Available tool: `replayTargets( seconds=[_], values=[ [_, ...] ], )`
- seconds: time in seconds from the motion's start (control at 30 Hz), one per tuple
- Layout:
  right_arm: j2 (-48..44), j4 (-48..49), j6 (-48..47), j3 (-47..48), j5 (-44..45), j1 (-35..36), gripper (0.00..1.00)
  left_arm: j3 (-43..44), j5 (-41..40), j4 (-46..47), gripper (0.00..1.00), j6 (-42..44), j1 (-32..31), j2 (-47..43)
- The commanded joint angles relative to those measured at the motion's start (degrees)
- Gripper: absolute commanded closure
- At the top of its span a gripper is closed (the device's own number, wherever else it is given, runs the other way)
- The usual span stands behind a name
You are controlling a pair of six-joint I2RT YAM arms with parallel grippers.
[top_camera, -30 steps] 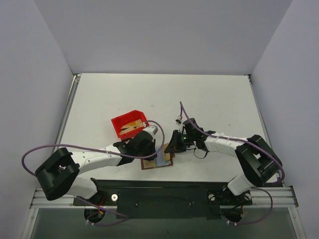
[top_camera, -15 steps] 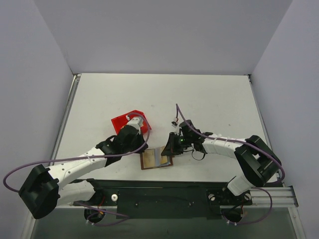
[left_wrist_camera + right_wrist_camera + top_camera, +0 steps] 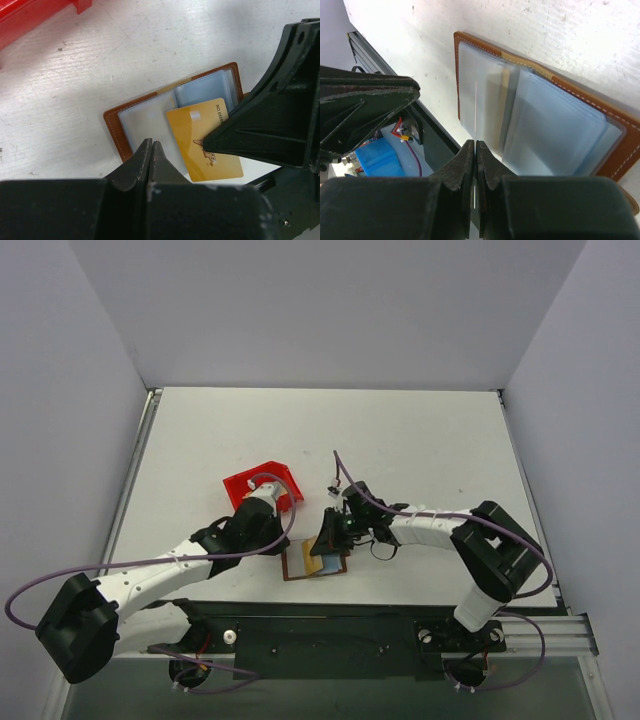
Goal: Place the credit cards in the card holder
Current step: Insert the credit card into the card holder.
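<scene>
White table [image 3: 420, 450] with two arms reaching in from its near edge. The left arm [image 3: 150, 575] stretches toward the centre and ends beside the near side of the red bin [image 3: 245, 488], which sits left of centre. The right arm [image 3: 440, 525] reaches leftward to the middle of the table. The card holder [image 3: 150, 112] lies open and flat near the near edge, between the two arm tips, its brown cover down and its pale blue pocket panels facing up. One gold credit card [image 3: 200, 140] lies slanted over the right-hand pockets, its near end past the holder's near edge. The right gripper [image 3: 475, 150] has its fingers clamped on this card, which shows edge-on as a thin pale line between them in the right wrist view. The left gripper [image 3: 151, 150] has its fingers pressed together with nothing between them, above the table just left of the holder.
</scene>
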Motion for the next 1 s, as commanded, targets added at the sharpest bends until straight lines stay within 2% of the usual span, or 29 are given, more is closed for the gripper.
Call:
replayTargets(
  seconds=[0.0, 0.2, 0.37, 0.67, 0.97],
  values=[
    [2.0, 1.12, 0.16, 3.37, 0.59, 0.79, 1.0, -0.11, -0.19, -0.34, 1.0, -0.24, 0.66, -1.74],
    [3.59, 1.65, 0.25, 4.25, 0.24, 1.23, 1.0, -0.9, -0.27, -0.25, 1.0, -0.15, 0.83, -2.0],
    [0.78, 2.52, -0.11, 2.68, 1.03, 0.79, 1.0, -1.69, 0.08, 0.45, 1.0, -0.23, 0.84, 0.72],
    [-3.71, 10.96, 3.06, -6.29, -2.13, -5.79, 1.0, -4.06, 1.75, 3.53, 1.0, -1.38, 0.83, 2.75],
    [-1.96, 12.62, 2.97, -7.44, -4.15, -7.21, 1.0, -3.8, 1.57, 2.65, 1.0, -1.38, 0.92, 4.06]
  ],
)
